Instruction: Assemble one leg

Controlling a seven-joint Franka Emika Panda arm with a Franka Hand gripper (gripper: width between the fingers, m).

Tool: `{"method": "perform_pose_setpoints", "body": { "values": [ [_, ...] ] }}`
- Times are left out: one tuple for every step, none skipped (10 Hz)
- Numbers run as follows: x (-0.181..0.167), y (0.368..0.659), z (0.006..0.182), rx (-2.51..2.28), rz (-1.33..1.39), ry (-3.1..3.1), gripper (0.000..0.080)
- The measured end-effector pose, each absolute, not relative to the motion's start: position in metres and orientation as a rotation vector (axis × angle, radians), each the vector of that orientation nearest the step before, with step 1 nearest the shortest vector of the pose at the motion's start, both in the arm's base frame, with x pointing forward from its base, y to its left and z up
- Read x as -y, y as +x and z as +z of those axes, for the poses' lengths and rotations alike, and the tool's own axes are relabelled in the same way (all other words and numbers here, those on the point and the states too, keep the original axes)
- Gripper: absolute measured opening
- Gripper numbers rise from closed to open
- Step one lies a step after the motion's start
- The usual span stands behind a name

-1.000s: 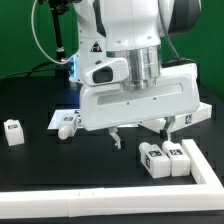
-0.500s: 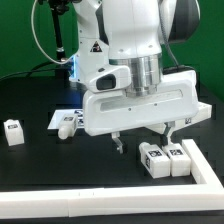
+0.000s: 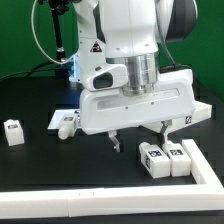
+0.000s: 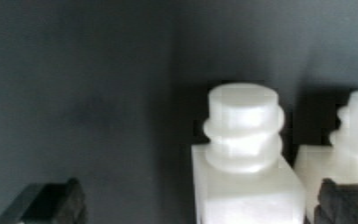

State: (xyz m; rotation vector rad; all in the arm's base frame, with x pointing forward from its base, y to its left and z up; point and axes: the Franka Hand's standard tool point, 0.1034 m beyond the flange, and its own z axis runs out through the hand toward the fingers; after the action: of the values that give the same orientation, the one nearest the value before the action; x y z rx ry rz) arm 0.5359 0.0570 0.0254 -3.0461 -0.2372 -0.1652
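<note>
Two white legs lie side by side on the black table, the near one (image 3: 153,158) next to the other (image 3: 178,158), each with a black-and-white tag. My gripper (image 3: 142,140) hangs just above and behind them, open and empty. In the wrist view the near leg (image 4: 247,170) points its round threaded end away. It lies between my dark fingertips (image 4: 51,203), closer to the other fingertip, and touches neither. The second leg (image 4: 357,125) lies beside it. Two more legs lie at the exterior view's left (image 3: 12,132) and centre left (image 3: 67,124).
A white raised border (image 3: 100,205) runs along the front of the table and turns up at the exterior view's right (image 3: 205,172), close to the two legs. A flat white piece (image 3: 203,108) shows behind the hand at the right.
The hand has shifted only slightly above the two legs. The jaws stay open and no leg has moved.
</note>
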Motion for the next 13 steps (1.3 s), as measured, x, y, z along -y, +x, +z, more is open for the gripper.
{"method": "perform_pose_setpoints", "body": {
  "values": [
    [-0.056, 0.534, 0.024, 0.236, -0.161, -3.047, 0.0649],
    [-0.056, 0.533, 0.023, 0.236, -0.157, -3.047, 0.0649],
    [-0.057, 0.532, 0.020, 0.236, -0.150, -3.047, 0.0649],
    [-0.060, 0.530, 0.016, 0.242, -0.142, -3.046, 0.0649],
    [-0.061, 0.529, 0.015, 0.247, -0.137, -3.045, 0.0649],
    [-0.062, 0.528, 0.014, 0.248, -0.136, -3.045, 0.0649],
    [-0.062, 0.529, 0.014, 0.249, -0.138, -3.045, 0.0649],
    [-0.064, 0.533, 0.016, 0.251, -0.141, -3.043, 0.0649],
    [-0.067, 0.539, 0.020, 0.246, -0.148, -3.041, 0.0649],
    [-0.069, 0.542, 0.022, 0.245, -0.156, -3.040, 0.0649],
    [-0.068, 0.540, 0.021, 0.242, -0.150, -3.041, 0.0526],
    [-0.068, 0.540, 0.021, 0.242, -0.149, -3.041, 0.0526],
    [-0.068, 0.540, 0.021, 0.242, -0.149, -3.041, 0.0387]
  ]
}}
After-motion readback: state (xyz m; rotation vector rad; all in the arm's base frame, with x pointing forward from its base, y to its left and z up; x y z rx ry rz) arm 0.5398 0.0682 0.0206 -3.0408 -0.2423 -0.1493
